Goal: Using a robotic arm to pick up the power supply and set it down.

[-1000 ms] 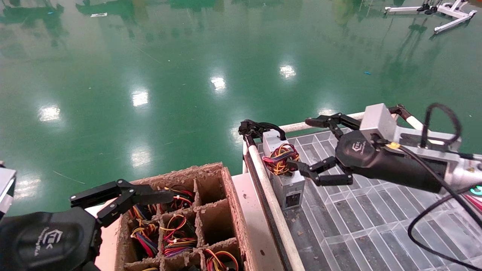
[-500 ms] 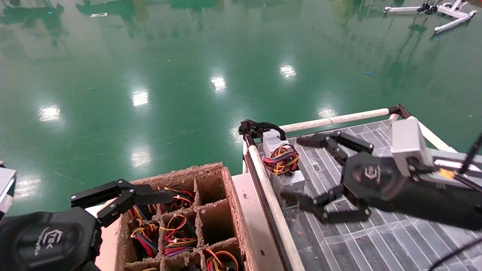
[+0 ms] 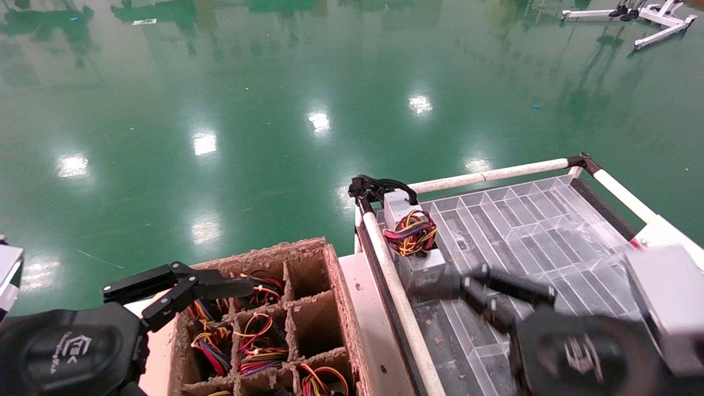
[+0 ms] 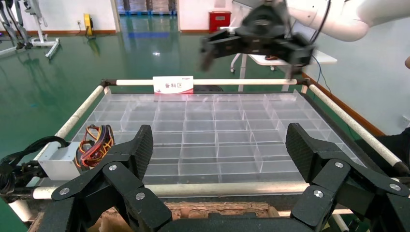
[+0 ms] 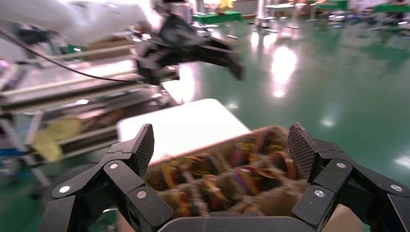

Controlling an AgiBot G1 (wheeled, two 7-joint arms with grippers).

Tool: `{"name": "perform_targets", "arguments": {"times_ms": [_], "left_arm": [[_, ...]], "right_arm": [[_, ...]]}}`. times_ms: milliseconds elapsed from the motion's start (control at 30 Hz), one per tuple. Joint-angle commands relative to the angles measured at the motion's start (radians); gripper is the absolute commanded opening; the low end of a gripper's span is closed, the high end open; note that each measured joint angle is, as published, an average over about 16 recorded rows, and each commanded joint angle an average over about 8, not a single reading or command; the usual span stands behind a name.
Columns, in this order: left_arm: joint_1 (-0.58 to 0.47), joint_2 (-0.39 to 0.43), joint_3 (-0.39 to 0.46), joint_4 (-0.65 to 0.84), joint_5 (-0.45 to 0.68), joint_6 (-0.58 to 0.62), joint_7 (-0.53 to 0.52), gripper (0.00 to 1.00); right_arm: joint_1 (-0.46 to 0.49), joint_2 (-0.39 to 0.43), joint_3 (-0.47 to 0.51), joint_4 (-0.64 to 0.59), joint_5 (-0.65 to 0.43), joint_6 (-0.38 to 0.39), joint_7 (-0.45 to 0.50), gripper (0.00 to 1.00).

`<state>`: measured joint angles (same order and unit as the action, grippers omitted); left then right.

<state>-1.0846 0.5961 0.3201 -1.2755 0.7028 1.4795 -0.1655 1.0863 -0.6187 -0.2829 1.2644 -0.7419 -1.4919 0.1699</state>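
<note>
Grey power supply [image 3: 419,258] beside tray rail [image 3: 399,308]

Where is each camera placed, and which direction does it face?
Head: high, facing forward and down at cardboard box, clear tray, power supply; left gripper and right gripper show.
Left wrist: behind open left gripper, facing across the tray.
Right wrist: behind open right gripper, facing the box.
Shared: each wrist view shows the other gripper.

I count one power supply [image 3: 413,242] sitting on one clear gridded tray [image 3: 528,231], one cardboard divider box [image 3: 264,319] with about five wire bundles showing in its cells, and two grippers: my left [image 3: 181,286] and my right [image 3: 489,297].
</note>
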Motion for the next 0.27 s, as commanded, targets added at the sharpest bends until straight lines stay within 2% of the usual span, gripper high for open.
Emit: {"name": "perform_targets", "arguments": {"times_ms": [33, 267], "left_arm": [[0.0, 0.0, 0.0, 0.0, 0.0, 0.0, 0.0, 1.0], [0.0, 0.0, 0.0, 0.0, 0.0, 0.0, 0.0, 1.0]], "right_arm": [[-0.022, 0.014, 0.006, 0.038, 0.022, -0.007, 0.024, 1.0], [-0.036, 0.022, 0.011, 0.059, 0.037, -0.012, 0.033, 1.0]]}}
